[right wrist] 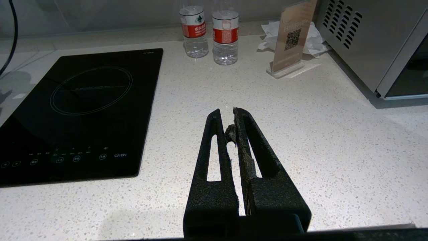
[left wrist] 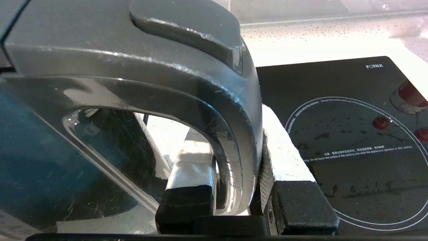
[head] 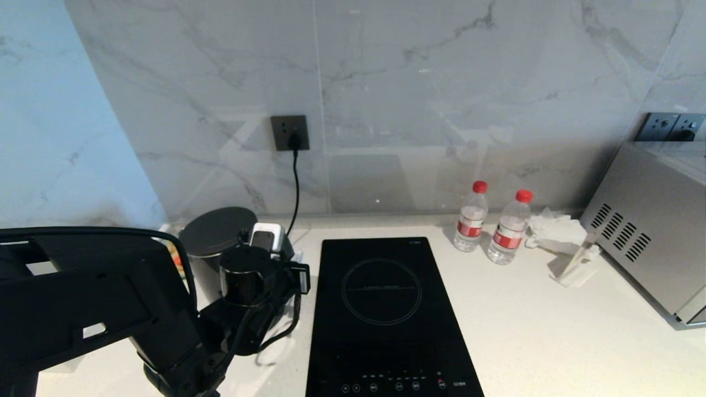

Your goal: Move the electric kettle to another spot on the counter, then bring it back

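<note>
Left gripper (left wrist: 234, 174) clamped on the electric kettle's (head: 218, 242) loop handle, one finger inside the loop, one outside | kettle at the counter's (head: 551, 331) back-left corner, beside the induction hob (head: 380, 314) | right gripper (right wrist: 230, 124) closed, empty, above bare counter

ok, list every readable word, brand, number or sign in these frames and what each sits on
"FOTILE": far corner of the black cooktop, left wrist view.
"C21EW": cooktop's control strip, right wrist view.
Cooktop ring text: a two-line warning, partly readable: "Do not touch the surface in the working area".
Water bottle labels: red and white, print too small to read.
Card stand: a QR code; heading above it too blurred to read.
Touch-key icons: unreadable.
</note>
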Robot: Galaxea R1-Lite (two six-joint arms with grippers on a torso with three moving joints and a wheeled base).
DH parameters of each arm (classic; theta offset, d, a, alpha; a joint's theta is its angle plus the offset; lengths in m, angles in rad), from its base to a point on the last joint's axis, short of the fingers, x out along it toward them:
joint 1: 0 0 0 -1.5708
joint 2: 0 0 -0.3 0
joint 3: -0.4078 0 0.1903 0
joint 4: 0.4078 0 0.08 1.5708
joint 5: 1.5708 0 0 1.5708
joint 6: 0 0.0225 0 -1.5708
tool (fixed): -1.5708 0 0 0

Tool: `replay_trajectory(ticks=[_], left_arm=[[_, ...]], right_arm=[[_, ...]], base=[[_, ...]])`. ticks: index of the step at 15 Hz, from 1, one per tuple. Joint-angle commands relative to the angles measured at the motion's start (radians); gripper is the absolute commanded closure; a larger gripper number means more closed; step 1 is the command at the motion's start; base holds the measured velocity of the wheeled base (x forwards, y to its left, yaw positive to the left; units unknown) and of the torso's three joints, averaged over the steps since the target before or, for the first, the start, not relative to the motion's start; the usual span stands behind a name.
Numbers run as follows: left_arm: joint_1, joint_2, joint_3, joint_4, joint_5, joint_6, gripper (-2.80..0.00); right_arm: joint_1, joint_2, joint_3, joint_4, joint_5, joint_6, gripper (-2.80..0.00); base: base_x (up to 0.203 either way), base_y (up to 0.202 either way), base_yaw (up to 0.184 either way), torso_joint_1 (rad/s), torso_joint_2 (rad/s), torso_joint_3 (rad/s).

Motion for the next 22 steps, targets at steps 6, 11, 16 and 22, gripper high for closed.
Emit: replay_trajectory(ticks=[6, 11, 16, 22], left_arm=[[-0.002, 0.000, 0.001, -0.010, 0.014, -0.001, -2.80], [-0.009, -0.007, 0.058, -0.013, 0.013, -0.005, -2.80], [-0.030, 0.025, 0.157, -0.156, 0.008, -0.003, -2.80], [-0.060, 0.048, 0.220, -0.158, 0.011, -0.005, -2.80]], right_arm=[[0.000, 0.000, 0.001, 0.000, 0.000, 0.000, 0.00], [0.000, 0.000, 0.000, 0.000, 0.000, 0.000, 0.00], [0.000, 0.000, 0.001, 0.000, 0.000, 0.000, 0.00], [0.000, 0.000, 0.001, 0.000, 0.000, 0.000, 0.00]], base=[[0.000, 0.000, 0.000, 0.000, 0.00, 0.000], [0.000, 0.000, 0.000, 0.000, 0.00, 0.000], [0.000, 0.000, 0.000, 0.000, 0.00, 0.000], [0.000, 0.000, 0.000, 0.000, 0.00, 0.000]])
